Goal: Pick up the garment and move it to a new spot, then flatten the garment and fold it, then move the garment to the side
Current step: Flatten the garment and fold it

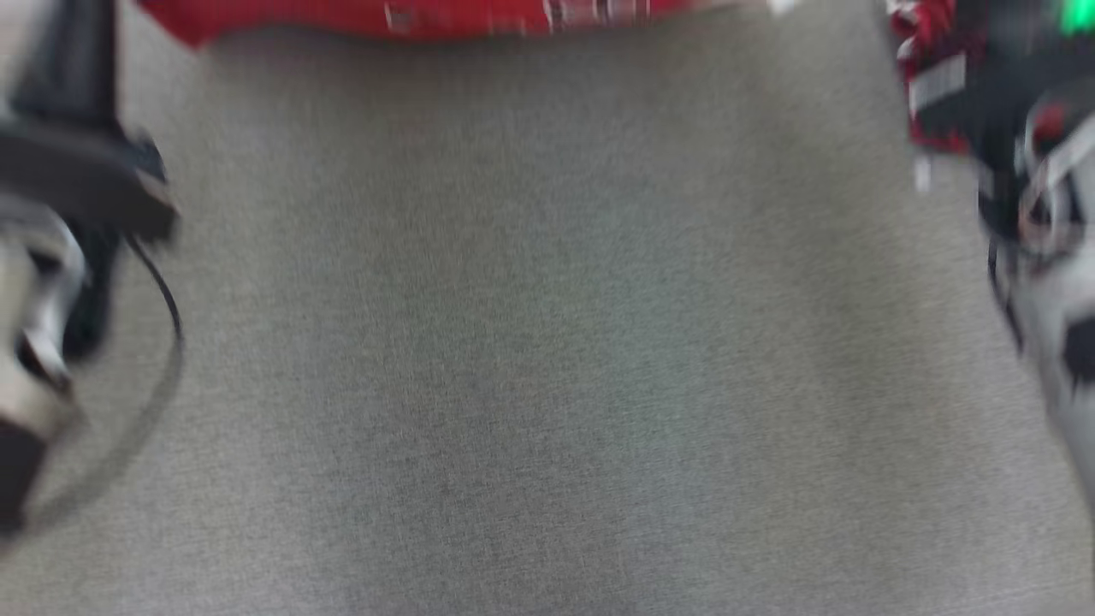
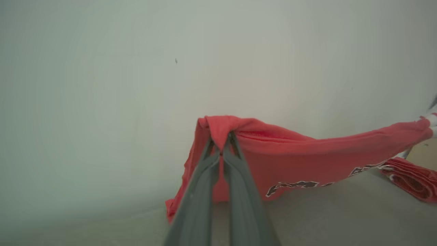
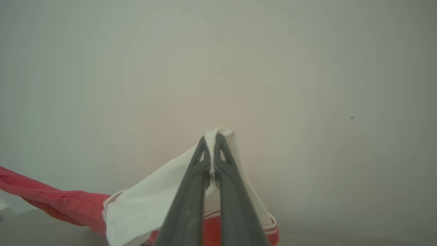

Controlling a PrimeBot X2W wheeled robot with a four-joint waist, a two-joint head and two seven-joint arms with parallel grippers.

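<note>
The garment [image 2: 290, 153] is red with a dark, white-edged print and white parts. It hangs stretched between my two grippers, just above the grey surface. My left gripper [image 2: 221, 145] is shut on a bunched red edge of it. My right gripper [image 3: 212, 141] is shut on a white part of the garment [image 3: 153, 201], with red cloth trailing off to the left. In the blurred head view the garment [image 1: 411, 15] shows as a red band along the top edge, with my left arm [image 1: 68, 171] at the left and my right arm [image 1: 1026, 188] at the right.
A grey fabric-covered table [image 1: 547, 342] spreads across the head view between the arms. A pale plain wall [image 2: 136, 85] stands behind the garment. A thin black cable [image 1: 167, 299] loops beside my left arm.
</note>
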